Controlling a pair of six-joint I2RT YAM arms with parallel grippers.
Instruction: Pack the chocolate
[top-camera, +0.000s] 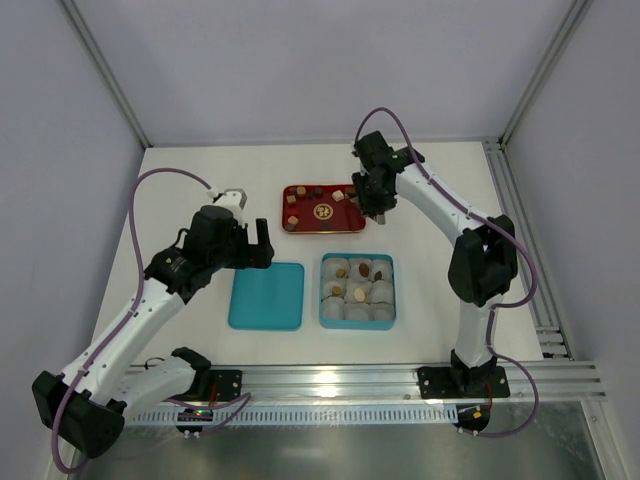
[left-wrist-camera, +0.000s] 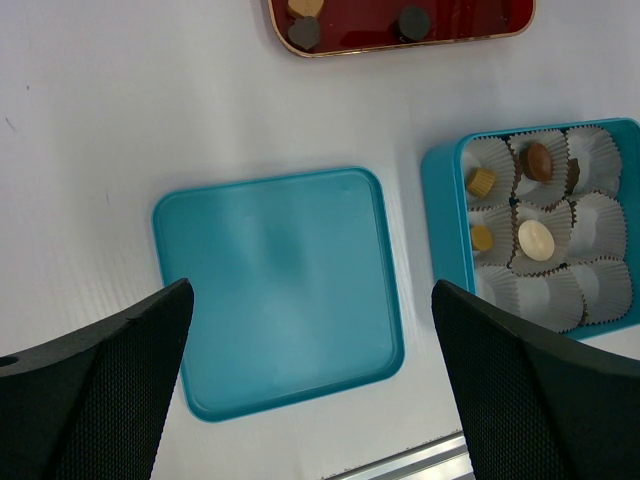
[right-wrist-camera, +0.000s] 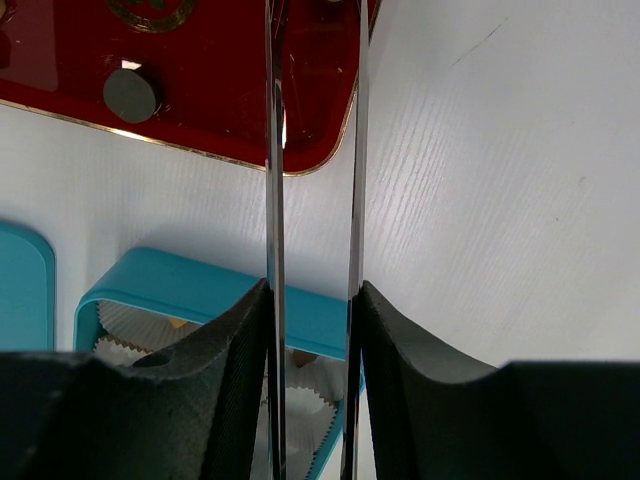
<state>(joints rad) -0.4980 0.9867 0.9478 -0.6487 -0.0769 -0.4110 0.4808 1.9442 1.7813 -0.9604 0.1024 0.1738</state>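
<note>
White, faintly grained desk (top-camera: 200, 180) carries a glossy red tray (top-camera: 345, 220) with a gold rim, strewn with chocolate (top-camera: 293, 199) cubes and rounds in tan to dark brown. At its 5 o'clock a square teal box (left-wrist-camera: 443, 230) of crinkled white paper cups (left-wrist-camera: 545, 300) holds a few more, its smooth flat lid (left-wrist-camera: 280, 270) at 9 o'clock. Left end effector (left-wrist-camera: 312, 300) gapes wide above that lid; the right end effector (top-camera: 377, 209) hangs at the tray's 3 o'clock edge, and only its wrist view shows thin blade fingers (right-wrist-camera: 358, 150) narrowly parted, tips cropped, grip impossible to tell.
</note>
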